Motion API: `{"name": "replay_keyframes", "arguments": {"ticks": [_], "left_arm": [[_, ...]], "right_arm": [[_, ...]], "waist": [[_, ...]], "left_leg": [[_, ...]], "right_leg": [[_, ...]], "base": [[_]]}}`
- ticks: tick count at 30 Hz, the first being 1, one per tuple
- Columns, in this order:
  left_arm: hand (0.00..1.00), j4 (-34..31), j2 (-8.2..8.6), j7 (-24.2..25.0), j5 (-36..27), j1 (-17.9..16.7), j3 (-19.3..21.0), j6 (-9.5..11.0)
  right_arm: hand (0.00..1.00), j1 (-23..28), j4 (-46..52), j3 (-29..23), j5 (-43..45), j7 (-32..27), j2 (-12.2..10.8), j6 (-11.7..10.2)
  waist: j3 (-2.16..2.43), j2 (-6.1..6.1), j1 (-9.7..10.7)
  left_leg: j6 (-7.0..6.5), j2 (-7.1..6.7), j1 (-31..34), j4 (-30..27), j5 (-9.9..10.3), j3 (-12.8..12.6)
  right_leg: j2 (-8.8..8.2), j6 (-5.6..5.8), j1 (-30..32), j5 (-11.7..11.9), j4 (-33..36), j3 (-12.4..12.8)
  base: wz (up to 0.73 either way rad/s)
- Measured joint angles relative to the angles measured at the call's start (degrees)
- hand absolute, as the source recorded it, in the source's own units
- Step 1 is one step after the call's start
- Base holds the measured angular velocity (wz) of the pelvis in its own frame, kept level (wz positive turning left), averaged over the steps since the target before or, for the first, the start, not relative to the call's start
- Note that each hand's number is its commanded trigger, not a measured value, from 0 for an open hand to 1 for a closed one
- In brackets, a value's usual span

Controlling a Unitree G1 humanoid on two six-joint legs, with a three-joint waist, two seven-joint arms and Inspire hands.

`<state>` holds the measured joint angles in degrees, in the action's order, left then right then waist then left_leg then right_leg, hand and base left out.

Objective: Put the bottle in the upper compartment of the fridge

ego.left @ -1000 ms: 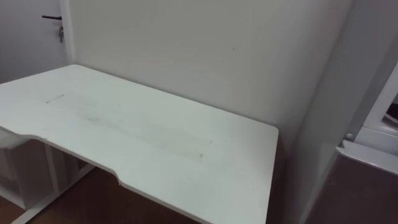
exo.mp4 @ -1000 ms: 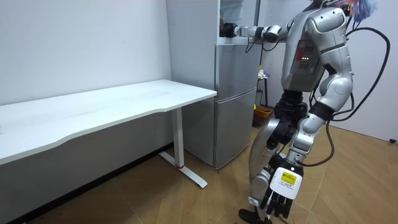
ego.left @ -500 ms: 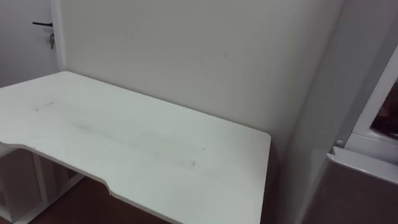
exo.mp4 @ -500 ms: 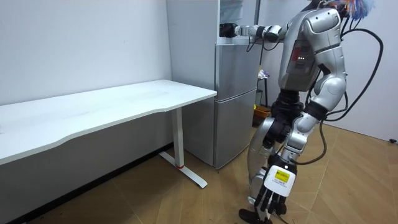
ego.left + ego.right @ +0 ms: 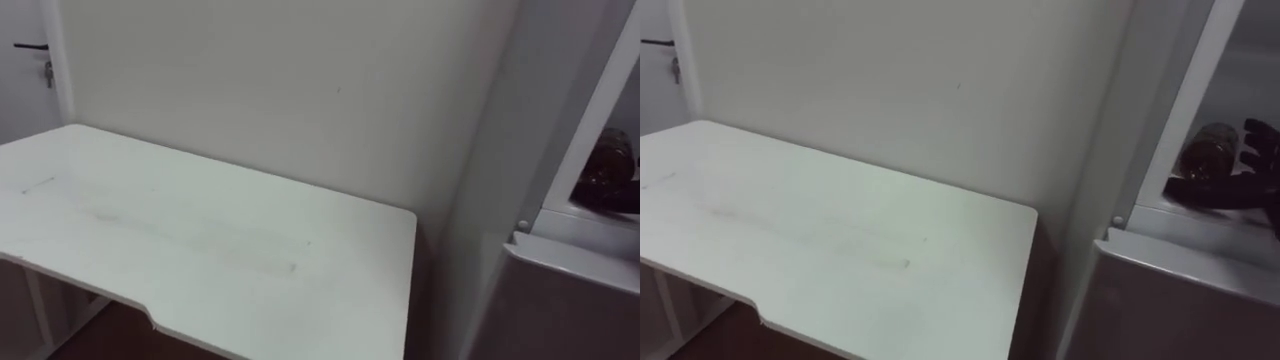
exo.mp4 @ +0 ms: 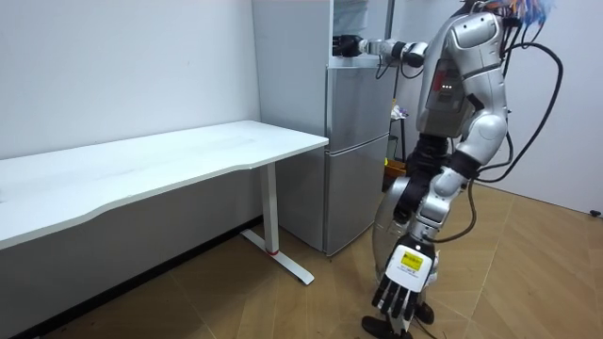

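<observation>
Bottle: the brown, rounded bottle (image 5: 1210, 148) sits inside the open upper compartment of the tall grey fridge (image 6: 353, 141), at 3 o'clock in my right eye view. It seems to lie on its side.
Right hand: my right hand (image 5: 1240, 186) reaches into that compartment, with its dark fingers just in front of the bottle at its 5 o'clock. They are open and do not clasp it.
Left hand: my left hand (image 6: 400, 282) hangs low beside my legs, fingers loose and holding nothing.
Handling: I judge the bottle light and stiff, smooth enough to slip and round enough to roll on the shelf. The middle of its body is the best place to hold it.
Change: my eyes have swung toward 3 o'clock, so the white flat-topped table (image 5: 200, 230) sits further toward 9 o'clock and the fridge opening comes into view. My right hand stays at the compartment, and my left arm has swung forward.
</observation>
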<state>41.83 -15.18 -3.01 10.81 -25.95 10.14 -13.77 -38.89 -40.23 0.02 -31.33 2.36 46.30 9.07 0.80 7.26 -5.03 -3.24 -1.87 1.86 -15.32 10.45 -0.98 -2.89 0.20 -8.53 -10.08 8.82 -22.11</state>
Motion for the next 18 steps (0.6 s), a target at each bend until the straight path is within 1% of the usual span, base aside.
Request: {"name": "replay_keyframes", "arguments": {"ticks": [3,4,6,8,10,13,14,15,16,17,18], "left_arm": [[0.00,0.24,0.13,-0.08,0.04,0.03,0.99,0.13],[0.00,0.60,0.13,-0.14,0.05,0.10,1.11,0.41],[0.00,1.53,0.15,-0.14,0.05,0.40,1.10,0.67],[0.00,3.16,0.16,-0.10,0.08,0.65,1.11,1.43],[0.00,3.84,0.13,0.15,0.19,0.67,1.29,1.76],[0.00,3.91,0.18,1.29,1.48,0.66,1.40,1.97],[0.00,3.90,0.22,1.31,1.99,1.05,1.41,2.36],[0.00,3.91,0.32,1.30,2.35,1.44,1.40,2.64],[0.00,3.90,0.38,1.26,2.35,1.82,1.40,2.80],[0.00,3.87,0.50,1.08,2.42,2.77,1.42,3.09],[0.00,3.86,0.60,0.94,2.43,3.28,1.42,3.36]], "right_arm": [[0.00,2.40,3.84,-0.45,0.51,0.30,0.01,0.20],[0.00,3.40,5.89,-0.84,1.08,0.28,0.01,0.51],[0.00,4.20,7.98,-0.90,1.56,0.26,0.01,0.52],[0.00,4.36,9.64,-0.90,1.66,0.21,0.01,0.53],[0.00,4.38,11.12,-1.22,1.66,0.03,0.02,0.53],[0.00,5.11,16.52,-1.81,3.84,-1.40,0.02,0.50],[0.00,5.79,19.03,-2.28,4.37,-2.21,0.02,0.39],[0.00,6.03,21.30,-2.62,4.70,-2.82,0.02,0.25],[0.00,6.05,22.42,-2.64,4.94,-3.17,0.02,0.10],[0.00,6.54,24.60,-3.15,5.29,-3.79,0.01,-0.32],[0.00,6.82,25.68,-3.57,5.41,-4.15,0.00,-0.52]], "waist": [[0.19,0.26,0.45],[0.39,0.56,0.66],[0.32,0.45,0.80],[0.16,0.20,1.10],[0.15,0.27,1.99],[0.13,0.29,3.49],[0.11,0.14,3.60],[-0.02,-0.16,3.75],[-0.01,-0.16,3.77],[-0.18,-0.43,4.03],[-0.25,-0.53,4.20]], "left_leg": [[0.13,0.07,-0.46,0.63,-0.10,-0.35],[0.15,0.12,-0.49,0.76,-0.11,-0.50],[0.20,0.21,-0.59,0.90,-0.23,-1.10],[0.15,0.25,-1.40,1.56,-0.32,-1.95],[0.13,0.21,-1.42,1.99,-0.33,-2.08],[0.14,0.30,-1.50,2.17,-0.34,-2.64],[0.14,0.41,-1.51,2.11,-0.34,-3.01],[0.13,0.56,-1.50,2.00,-0.31,-3.53],[0.12,0.56,-1.48,1.98,-0.29,-3.58],[0.12,0.55,-1.47,1.97,-0.30,-3.60],[0.10,0.55,-1.51,1.97,-0.29,-3.73]], "right_leg": [[0.01,0.00,0.01,0.00,-0.02,0.20],[0.01,0.01,0.08,-0.01,-0.02,0.20],[0.01,0.01,0.32,-0.01,-0.02,0.64],[-0.05,0.01,0.22,-0.01,-0.03,1.52],[-0.08,0.01,0.40,-0.01,-0.01,1.73],[-0.03,0.01,0.60,-0.01,-0.02,2.31],[0.03,0.01,0.68,0.00,-0.01,2.67],[0.07,-0.01,0.82,0.01,0.01,3.19],[0.07,-0.02,0.84,0.02,0.02,3.26],[0.05,-0.01,0.84,0.04,0.05,3.34],[0.03,-0.01,0.86,0.04,0.06,3.47]], "base": [[-0.07],[-0.11],[-0.17],[-0.20],[-0.08],[-0.08],[-0.20],[-0.18],[-0.10],[-0.03],[-0.04]]}}
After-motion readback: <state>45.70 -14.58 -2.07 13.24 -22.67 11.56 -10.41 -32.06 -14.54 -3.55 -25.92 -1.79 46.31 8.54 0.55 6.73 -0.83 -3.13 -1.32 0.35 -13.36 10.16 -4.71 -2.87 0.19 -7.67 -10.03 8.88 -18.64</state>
